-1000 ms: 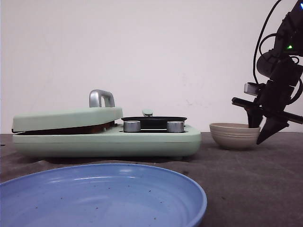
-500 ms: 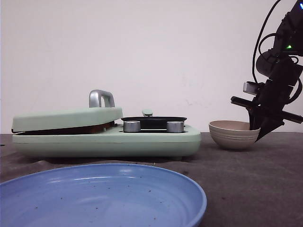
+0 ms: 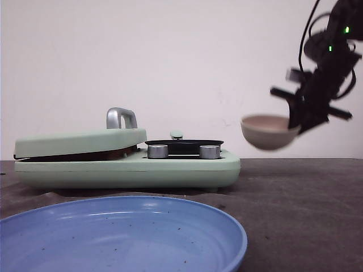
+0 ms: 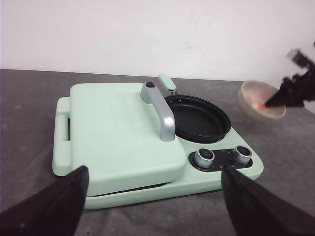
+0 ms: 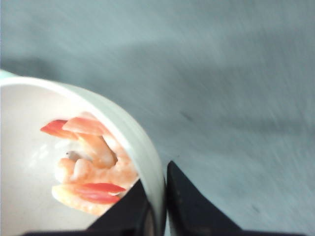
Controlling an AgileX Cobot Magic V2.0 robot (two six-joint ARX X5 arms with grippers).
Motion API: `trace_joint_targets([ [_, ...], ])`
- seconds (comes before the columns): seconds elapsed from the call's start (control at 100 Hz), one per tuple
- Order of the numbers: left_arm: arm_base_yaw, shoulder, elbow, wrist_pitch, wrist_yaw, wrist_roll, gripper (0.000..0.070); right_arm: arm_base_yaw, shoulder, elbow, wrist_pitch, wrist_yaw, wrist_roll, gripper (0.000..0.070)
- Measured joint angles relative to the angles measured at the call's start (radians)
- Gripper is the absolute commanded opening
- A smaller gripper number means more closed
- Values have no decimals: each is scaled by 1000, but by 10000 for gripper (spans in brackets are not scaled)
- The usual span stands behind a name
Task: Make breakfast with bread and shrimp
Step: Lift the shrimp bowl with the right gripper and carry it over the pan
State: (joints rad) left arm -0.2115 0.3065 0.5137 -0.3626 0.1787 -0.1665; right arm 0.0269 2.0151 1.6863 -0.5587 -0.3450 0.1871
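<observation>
Several orange-pink shrimp (image 5: 91,167) lie in a beige bowl (image 5: 29,147). My right gripper (image 5: 156,187) is shut on the bowl's rim, one finger inside and one outside. In the front view the bowl (image 3: 269,131) hangs above the table at the right, held by the right gripper (image 3: 298,126), blurred by motion. The left wrist view shows the bowl (image 4: 261,101) in the air beyond the cooker's pan side. My left gripper (image 4: 155,196) stands open in front of the cooker, with nothing between its fingers. The bread is hidden.
A mint-green cooker (image 3: 125,164) stands at the middle left, its lid (image 4: 118,132) down with a silver handle (image 4: 160,110). Beside the lid are a black pan (image 4: 199,118) and two metal knobs (image 3: 210,151). A blue plate (image 3: 113,238) fills the near foreground.
The right gripper went down to the bowl's rim, shut on it, and has lifted the bowl off the table, up and a little leftward toward the cooker.
</observation>
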Motion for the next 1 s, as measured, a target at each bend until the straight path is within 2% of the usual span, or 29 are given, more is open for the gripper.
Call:
trace_joint_targets([
  [0.39, 0, 0, 0, 0, 0, 0, 469, 140, -58, 0, 189, -44, 47, 0],
  [0.57, 0, 0, 0, 0, 0, 0, 469, 234, -58, 0, 364, 19, 44, 0],
  [0.74, 0, 0, 0, 0, 0, 0, 469, 308, -58, 0, 477, 133, -27, 0],
  [1.0, 0, 0, 0, 0, 0, 0, 469, 360, -58, 0, 489, 192, -225, 0],
])
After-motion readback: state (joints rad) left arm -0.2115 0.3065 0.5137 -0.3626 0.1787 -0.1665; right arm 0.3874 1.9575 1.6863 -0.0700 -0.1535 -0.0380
